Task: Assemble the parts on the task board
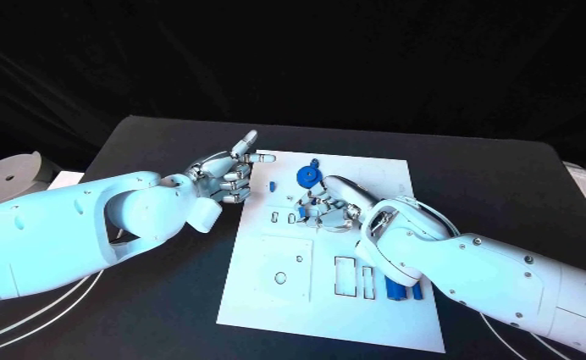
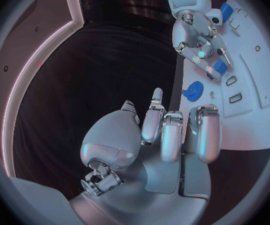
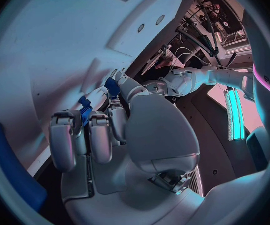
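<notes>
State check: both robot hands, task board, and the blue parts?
Left robot hand: holds nothing, fingers curled, one extended, at the board's left edge.
Right robot hand: pinches a small blue part over the board.
Task board: flat on table.
Blue gear: on board, loose.
Blue bars: lying at the board's right edge.

Matt black bench (image 1: 146, 135), smooth white board (image 1: 275, 292) with a flat paper-like face, glossy blue plastic gear (image 1: 308, 176), shiny silver metal left hand (image 1: 226, 175) and right hand (image 1: 332, 206), glossy white plastic arm shells (image 1: 489, 271)
</notes>
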